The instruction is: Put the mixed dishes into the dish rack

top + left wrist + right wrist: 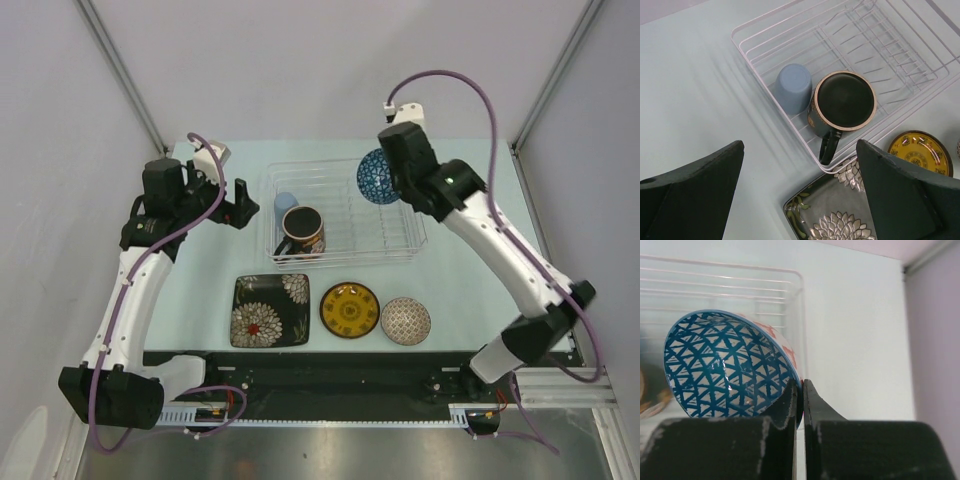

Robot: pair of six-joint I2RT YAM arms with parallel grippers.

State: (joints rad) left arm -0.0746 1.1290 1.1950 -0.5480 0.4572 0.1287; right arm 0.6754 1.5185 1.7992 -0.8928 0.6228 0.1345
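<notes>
Blue patterned bowl [730, 365] pinched in my right pincer [800, 390].
Dark mug [303, 231], pale blue cup [286, 205] fill white wire rack [380, 255]'s left; left pincer [799, 145] spread.

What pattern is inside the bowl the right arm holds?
The bowl shows blue triangles on white, clearest in the right wrist view.
</notes>
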